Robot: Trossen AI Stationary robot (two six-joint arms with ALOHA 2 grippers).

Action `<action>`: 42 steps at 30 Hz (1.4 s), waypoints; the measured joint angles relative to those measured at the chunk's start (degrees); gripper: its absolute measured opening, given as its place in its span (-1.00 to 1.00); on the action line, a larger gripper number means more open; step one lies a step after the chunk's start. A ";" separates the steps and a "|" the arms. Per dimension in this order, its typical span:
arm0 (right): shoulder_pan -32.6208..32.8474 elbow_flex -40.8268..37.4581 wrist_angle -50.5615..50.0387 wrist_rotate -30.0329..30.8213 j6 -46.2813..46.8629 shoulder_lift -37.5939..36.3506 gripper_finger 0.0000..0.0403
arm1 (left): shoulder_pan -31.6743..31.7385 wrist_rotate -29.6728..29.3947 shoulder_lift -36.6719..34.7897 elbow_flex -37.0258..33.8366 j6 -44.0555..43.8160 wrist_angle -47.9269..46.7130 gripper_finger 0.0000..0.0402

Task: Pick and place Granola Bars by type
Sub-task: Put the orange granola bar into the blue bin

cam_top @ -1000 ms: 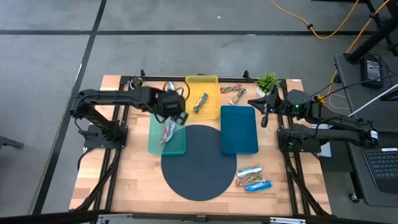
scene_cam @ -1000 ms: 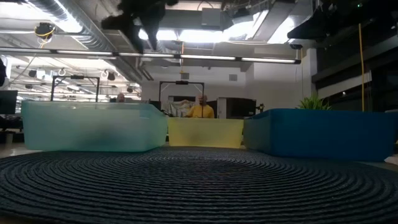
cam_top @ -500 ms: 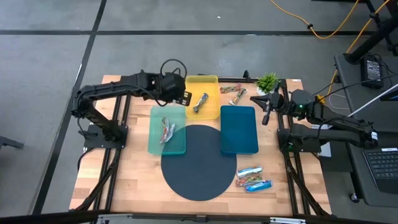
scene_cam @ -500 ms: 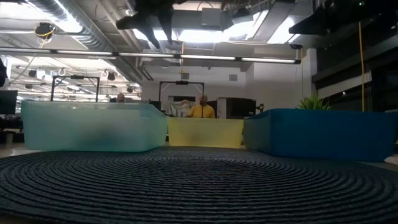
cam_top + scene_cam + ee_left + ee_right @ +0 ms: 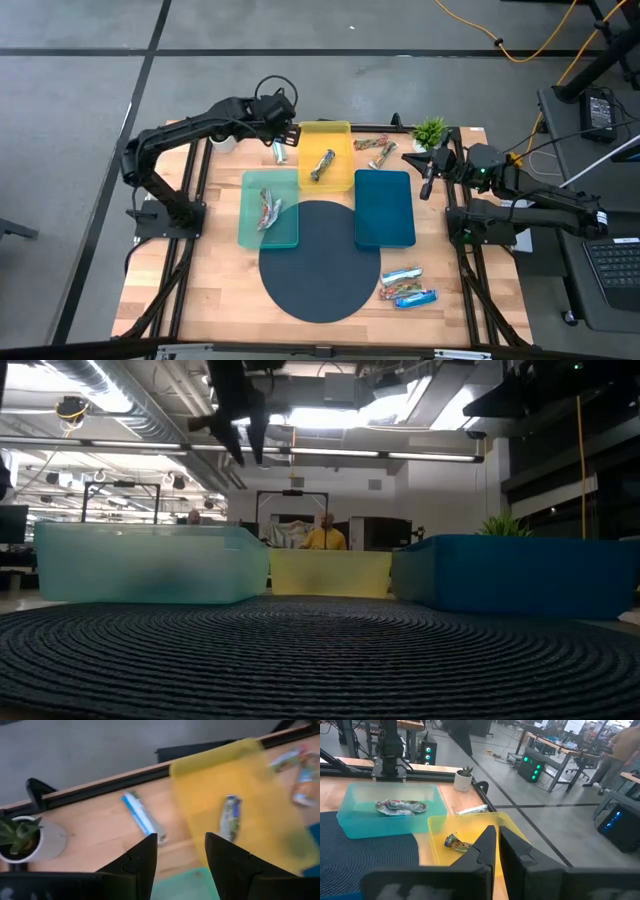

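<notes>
The table (image 5: 210, 290) is pale wood grain, edged by a black frame (image 5: 180, 290). A dark navy round mat (image 5: 315, 270) of ribbed coils lies at its middle. Three trays border it: translucent mint-green (image 5: 285, 235), yellow (image 5: 340, 135) and deep teal-blue (image 5: 385, 210). The mint tray holds two crinkled bars, silver and red-multicoloured; the yellow one holds a brown-green bar (image 5: 322, 166). A blue-white bar (image 5: 281, 151) lies on bare wood, two more blue-white bars (image 5: 407, 285) near the mat, and two red-multicoloured bars (image 5: 375, 148) beside the yellow tray. Both arms (image 5: 200, 135) are black. Two green plants (image 5: 431, 130) stand in white pots (image 5: 47, 842).
</notes>
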 joint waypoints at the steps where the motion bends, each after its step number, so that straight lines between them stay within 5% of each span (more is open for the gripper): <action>1: -0.02 0.00 -0.02 0.02 0.02 0.00 -0.87 | 0.53 0.00 0.82 -0.03 0.00 -0.04 -0.22; 18: -0.02 0.00 -0.19 0.04 0.04 0.00 -0.87 | 8.16 13.80 20.60 -0.03 9.40 5.81 -0.17; 34: -0.02 0.00 -0.19 0.06 -0.13 0.00 -0.87 | 11.93 13.39 21.36 -0.03 11.12 5.33 0.33; 42: -0.01 0.00 -0.18 0.06 -0.15 0.00 -0.87 | 14.55 12.43 21.36 -0.03 9.53 5.34 0.37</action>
